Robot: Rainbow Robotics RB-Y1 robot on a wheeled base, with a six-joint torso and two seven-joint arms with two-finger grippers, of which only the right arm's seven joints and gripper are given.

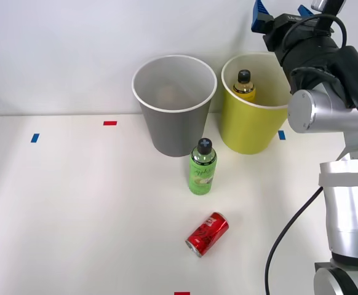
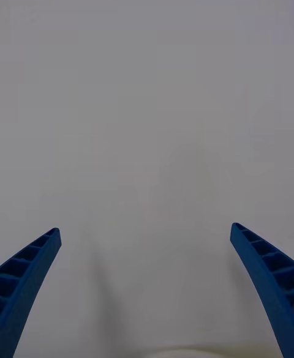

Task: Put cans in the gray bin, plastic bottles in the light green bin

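My right gripper has its fingers spread wide with nothing between them, raised above the light green bin. The yellow-orange bottle stands inside that bin. The gray bin sits just beside it. The green bottle stands upright in front of the two bins, and the red can lies on its side nearer me.

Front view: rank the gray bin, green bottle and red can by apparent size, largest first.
1. gray bin
2. green bottle
3. red can, lying on its side and nearer the camera, yet it looks smallest.
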